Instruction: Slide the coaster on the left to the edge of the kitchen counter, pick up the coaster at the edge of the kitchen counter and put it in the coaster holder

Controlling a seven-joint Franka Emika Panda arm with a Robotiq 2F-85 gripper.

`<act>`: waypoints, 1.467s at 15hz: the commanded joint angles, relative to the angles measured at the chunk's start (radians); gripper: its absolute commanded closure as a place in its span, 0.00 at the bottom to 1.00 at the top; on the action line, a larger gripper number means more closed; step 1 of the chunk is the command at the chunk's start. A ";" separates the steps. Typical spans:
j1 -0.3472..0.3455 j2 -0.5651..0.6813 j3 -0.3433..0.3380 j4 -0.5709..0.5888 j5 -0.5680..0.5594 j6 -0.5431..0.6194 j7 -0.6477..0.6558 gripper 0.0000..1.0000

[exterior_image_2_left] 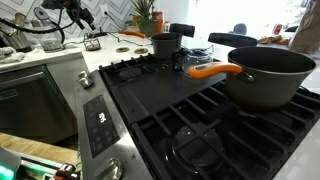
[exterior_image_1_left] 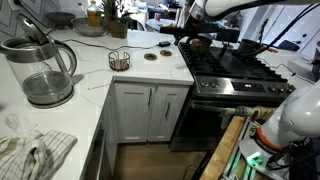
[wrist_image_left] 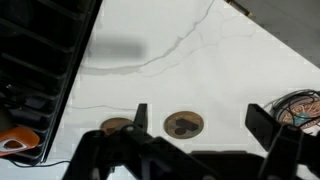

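Two dark-brown coasters lie on the white kitchen counter [exterior_image_1_left: 95,78]. In an exterior view the coasters are side by side, near the stove. The wire coaster holder [exterior_image_1_left: 119,60] stands beside them. In the wrist view one coaster [wrist_image_left: 183,124] lies between the fingers of my gripper [wrist_image_left: 200,124]. The other coaster [wrist_image_left: 117,126] is partly hidden behind a finger, and the holder [wrist_image_left: 300,108] is at the right edge. My gripper [exterior_image_1_left: 187,32] is open and empty, well above the counter [wrist_image_left: 200,60].
A glass kettle [exterior_image_1_left: 45,70] and a crumpled cloth [exterior_image_1_left: 30,150] are on the near counter. The black stove [exterior_image_1_left: 230,70] borders the coasters' side. It carries a pot with an orange handle [exterior_image_2_left: 265,75]. Bottles and plants stand at the back.
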 commanded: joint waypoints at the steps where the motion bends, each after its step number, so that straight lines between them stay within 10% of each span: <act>1: -0.001 0.142 -0.007 0.100 -0.027 0.070 0.092 0.00; 22: 0.163 0.816 -0.214 0.692 -0.071 0.289 0.396 0.00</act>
